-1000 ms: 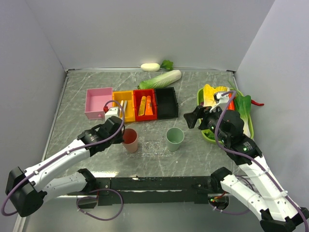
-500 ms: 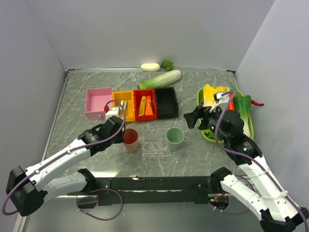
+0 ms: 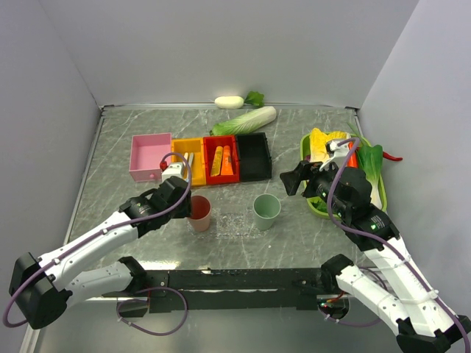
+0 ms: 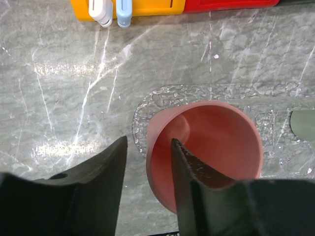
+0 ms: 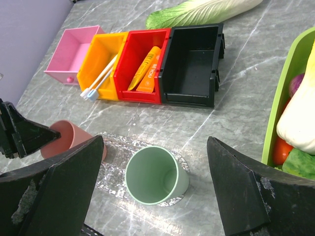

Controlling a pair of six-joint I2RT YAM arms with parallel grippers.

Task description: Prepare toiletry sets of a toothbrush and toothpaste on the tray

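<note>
with left gripper (image 4: 147, 141) half open astride rim of pink cup (image 4: 211, 142) on tray (image 4: 162, 96), gripping nothing, and right gripper (image 5: 155, 140) wide open, empty: open wider, lift straight up, then reach for toothbrushes (image 5: 101, 77) in orange bin (image 5: 98, 49).

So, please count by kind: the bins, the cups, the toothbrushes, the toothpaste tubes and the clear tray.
Square plastic bins, pink, orange, red, black: 4
Round plastic cups, salmon, pale green: 2
Thin white toothbrushes: 2
Small orange toothpaste tubes: 2
Flat clear speckled tray: 1
Total: 11
</note>
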